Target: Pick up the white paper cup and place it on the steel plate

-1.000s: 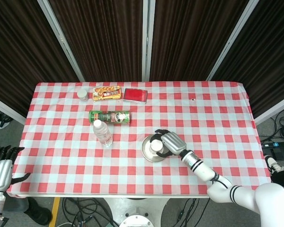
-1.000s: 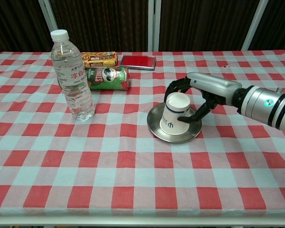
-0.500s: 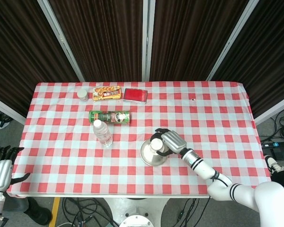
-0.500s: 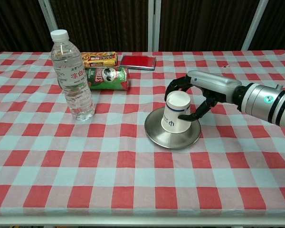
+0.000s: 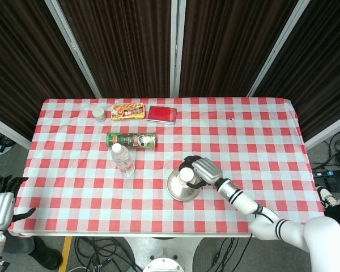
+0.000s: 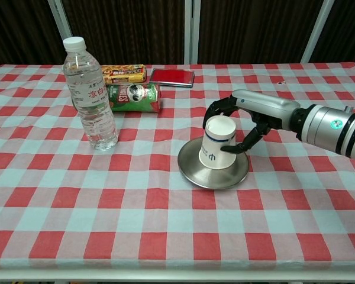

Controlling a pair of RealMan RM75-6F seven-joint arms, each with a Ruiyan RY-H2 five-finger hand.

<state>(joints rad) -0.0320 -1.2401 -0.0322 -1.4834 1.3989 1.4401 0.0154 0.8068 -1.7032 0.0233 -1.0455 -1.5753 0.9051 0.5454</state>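
While its dark fingers (image 6: 222,107) curl around the upper part of the white paper cup (image 6: 216,142), the right hand (image 6: 254,115) grips the cup from the far right side, thumb low against the wall and the other fingers wrapped over the base's far edge. The cup stands mouth-down on the round steel plate (image 6: 196,172), leaning slightly toward the hand, its mouth inside the plate's rim. In the head view the same right hand (image 5: 203,170) covers the right part of the cup (image 5: 185,176), which sits on the plate (image 5: 174,190) near the front middle of the red-and-white checked table (image 5: 260,141).

At the lower left edge of the head view the left hand (image 5: 1,199) hangs off the table, fingers spread and holding nothing.

Left of the plate stands a clear plastic water bottle (image 6: 90,94), upright, with a green snack can (image 6: 134,96) lying on its side just behind it.
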